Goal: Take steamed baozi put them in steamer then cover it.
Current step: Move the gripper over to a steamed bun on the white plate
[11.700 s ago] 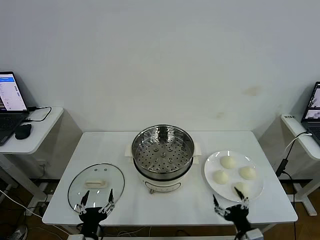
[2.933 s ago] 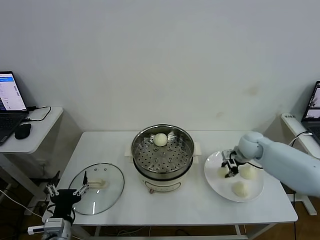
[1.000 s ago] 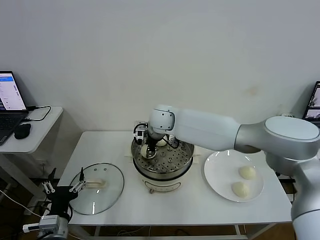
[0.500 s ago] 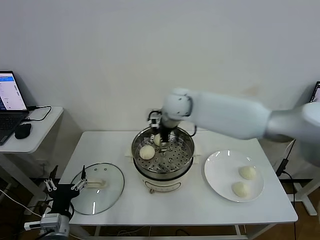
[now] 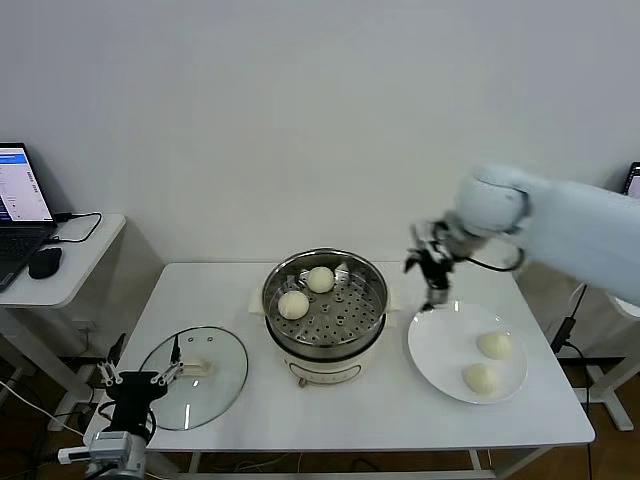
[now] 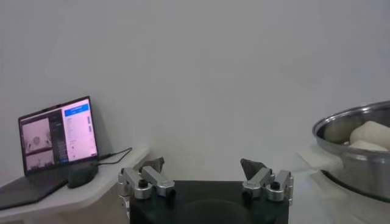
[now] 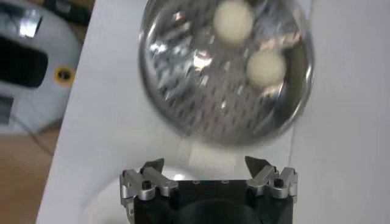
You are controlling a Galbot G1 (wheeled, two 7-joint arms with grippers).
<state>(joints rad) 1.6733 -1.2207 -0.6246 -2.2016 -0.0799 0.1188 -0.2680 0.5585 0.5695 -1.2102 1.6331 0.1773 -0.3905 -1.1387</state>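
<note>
The steel steamer (image 5: 325,305) stands mid-table on its cream base. Two baozi lie on its tray, one at the back (image 5: 320,279) and one at the left (image 5: 293,304); both show in the right wrist view (image 7: 234,19) (image 7: 265,66). Two more baozi (image 5: 495,345) (image 5: 481,378) lie on the white plate (image 5: 440,340). My right gripper (image 5: 432,268) is open and empty, in the air between steamer and plate. The glass cover (image 5: 193,376) lies flat at the front left. My left gripper (image 5: 140,379) is open at the table's front left edge, by the cover.
A side desk with a laptop (image 5: 20,190) and mouse (image 5: 45,262) stands at the left. Another laptop edge (image 5: 632,185) shows at the far right. The steamer's rim (image 6: 353,131) shows in the left wrist view.
My right gripper has let go of the second baozi in the steamer and swung right, from over the pot toward the plate. The left arm has risen and shifted a little.
</note>
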